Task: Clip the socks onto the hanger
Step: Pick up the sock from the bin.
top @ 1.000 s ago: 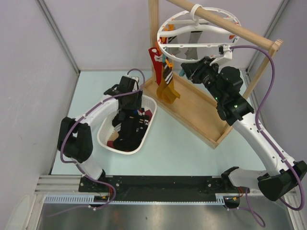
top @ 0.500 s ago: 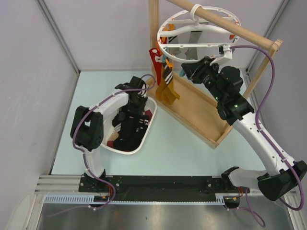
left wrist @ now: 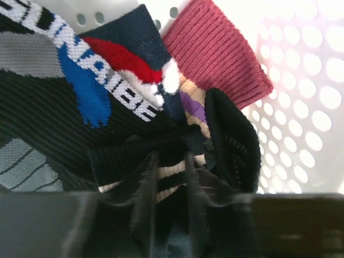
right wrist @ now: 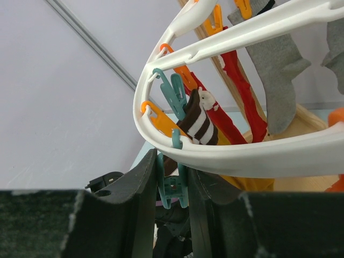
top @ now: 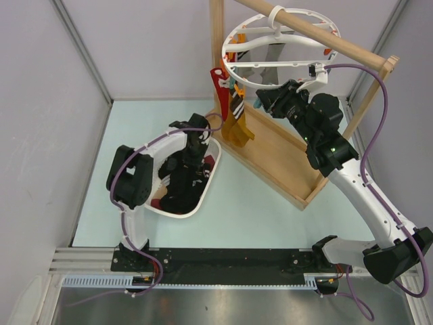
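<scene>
The left gripper (top: 191, 161) reaches down into a white basket (top: 150, 198) of dark socks (top: 181, 189) on the pale green table (top: 270, 217). The right gripper (top: 262, 101) meets a teal clip (top: 257, 103) on the white hanger (top: 226, 61), hung from a wooden rail (top: 318, 34). A red sock (top: 218, 84) and a yellow sock (top: 237, 130) dangle beneath it.

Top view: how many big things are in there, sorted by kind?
White robot arms: 2 (left, right)
White perforated plastic basket: 1
White circular plastic hanger: 1
Wooden rail frame: 1
Total: 5
</scene>
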`<state>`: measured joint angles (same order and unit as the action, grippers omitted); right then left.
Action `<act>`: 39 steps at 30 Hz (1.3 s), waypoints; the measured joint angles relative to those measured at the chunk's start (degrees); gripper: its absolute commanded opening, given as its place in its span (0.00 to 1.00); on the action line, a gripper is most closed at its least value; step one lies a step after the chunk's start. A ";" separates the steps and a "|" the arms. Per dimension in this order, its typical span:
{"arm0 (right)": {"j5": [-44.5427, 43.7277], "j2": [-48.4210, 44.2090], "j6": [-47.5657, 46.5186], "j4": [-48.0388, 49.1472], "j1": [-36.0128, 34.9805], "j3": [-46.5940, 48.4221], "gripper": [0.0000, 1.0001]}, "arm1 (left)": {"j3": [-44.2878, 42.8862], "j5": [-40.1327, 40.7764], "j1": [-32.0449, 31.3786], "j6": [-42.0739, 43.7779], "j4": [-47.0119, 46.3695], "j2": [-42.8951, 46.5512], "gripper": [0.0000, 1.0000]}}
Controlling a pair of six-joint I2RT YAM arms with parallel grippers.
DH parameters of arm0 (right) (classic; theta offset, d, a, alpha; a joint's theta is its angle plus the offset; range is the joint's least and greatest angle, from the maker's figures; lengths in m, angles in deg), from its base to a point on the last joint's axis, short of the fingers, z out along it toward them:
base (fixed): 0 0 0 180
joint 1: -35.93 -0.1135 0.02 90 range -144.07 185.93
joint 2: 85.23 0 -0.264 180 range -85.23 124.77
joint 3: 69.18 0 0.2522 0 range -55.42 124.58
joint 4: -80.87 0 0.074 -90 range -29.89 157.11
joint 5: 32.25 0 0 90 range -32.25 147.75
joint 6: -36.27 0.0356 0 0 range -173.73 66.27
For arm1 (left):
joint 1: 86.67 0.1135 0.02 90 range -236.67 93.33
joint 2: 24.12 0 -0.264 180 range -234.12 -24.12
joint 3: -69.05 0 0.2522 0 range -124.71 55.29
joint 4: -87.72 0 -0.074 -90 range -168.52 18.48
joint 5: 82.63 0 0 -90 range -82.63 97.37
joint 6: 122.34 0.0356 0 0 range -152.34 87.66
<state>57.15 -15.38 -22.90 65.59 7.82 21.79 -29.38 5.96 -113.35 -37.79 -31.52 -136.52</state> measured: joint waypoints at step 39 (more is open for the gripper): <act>2.84 -0.31 0.68 0.98 1.11 -0.50 0.00 | 32.96 -1.29 -7.13 0.87 -57.16 49.68 0.00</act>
<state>59.99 -15.69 -22.22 66.58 8.93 21.29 3.58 4.67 -120.47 -36.92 -88.68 -86.83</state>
